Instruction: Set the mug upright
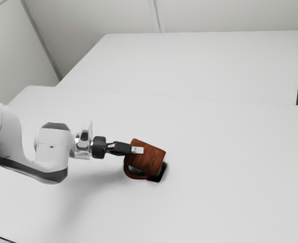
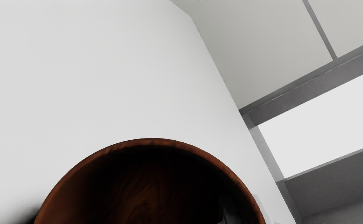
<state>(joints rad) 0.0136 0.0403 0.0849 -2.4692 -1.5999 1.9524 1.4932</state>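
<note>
White table [image 1: 215, 192], pale wall [image 1: 215, 15].

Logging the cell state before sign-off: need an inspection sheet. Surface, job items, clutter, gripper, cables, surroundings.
Surface: white tabletop, dark shadow by the mug; a second white surface beyond it.
Job items: brown wood-grain mug, tipped well off upright, its mouth toward the gripper; handle attached.
Clutter: nothing seen.
Gripper: black, at the mug's rim; whether it grips, can't tell.
Cables: none identified; thin dark line in the exterior view's lower left corner, cable or edge, can't tell.
Surroundings: pale walls; grey framing around a bright white area in the wrist view.
</note>
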